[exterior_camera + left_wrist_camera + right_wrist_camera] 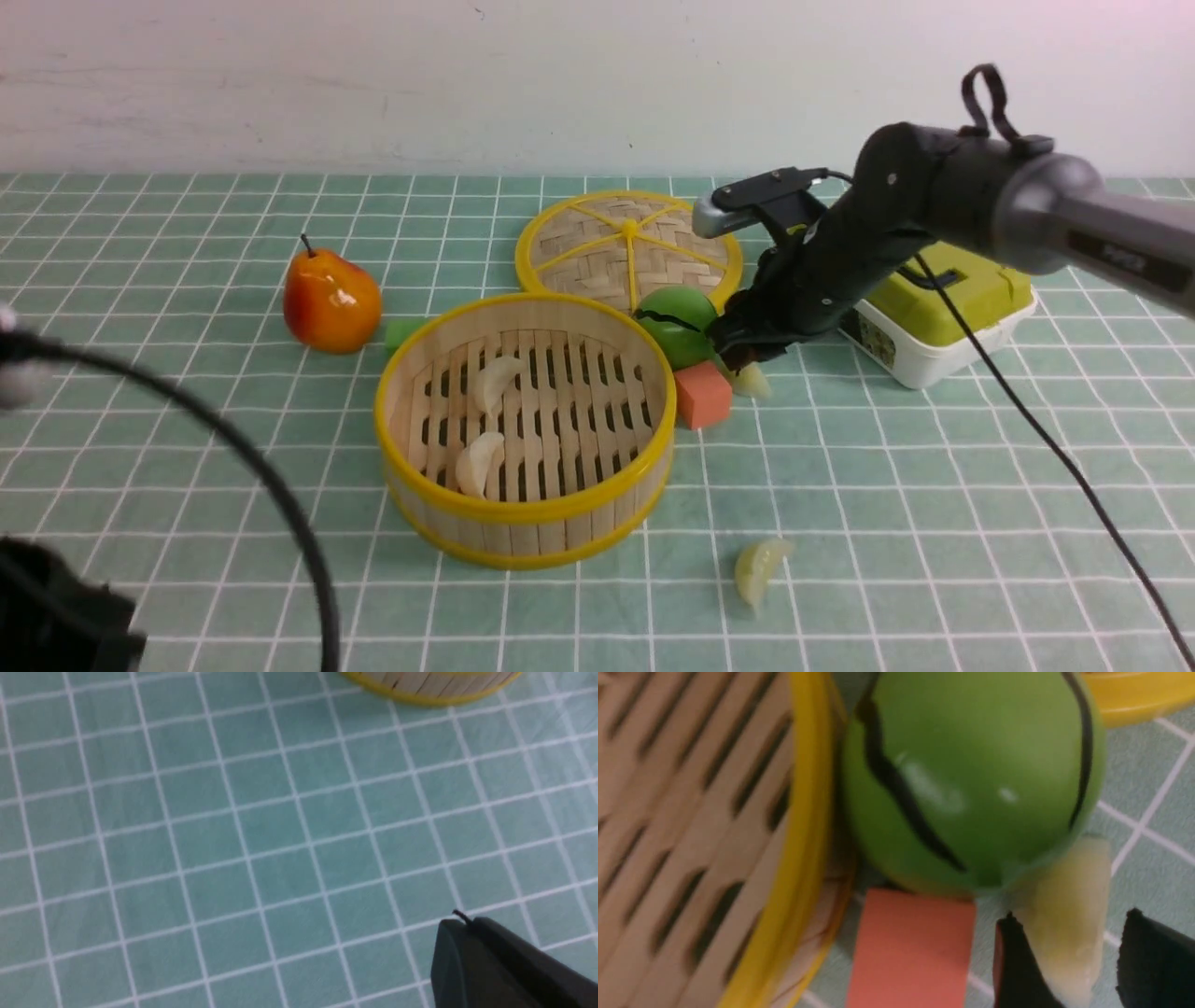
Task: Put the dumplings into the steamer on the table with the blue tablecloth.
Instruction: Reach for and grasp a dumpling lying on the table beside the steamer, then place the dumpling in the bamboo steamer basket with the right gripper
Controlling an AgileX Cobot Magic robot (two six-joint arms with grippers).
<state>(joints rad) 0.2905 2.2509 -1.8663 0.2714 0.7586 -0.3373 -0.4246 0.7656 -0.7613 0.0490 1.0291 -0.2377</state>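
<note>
Partly masked in front view: dumpling (752, 381) behind right claw (733, 350). Cut off by edge in left wrist view: steamer (430, 693). Blurred at lower left of front view: left arm (65, 607).
</note>
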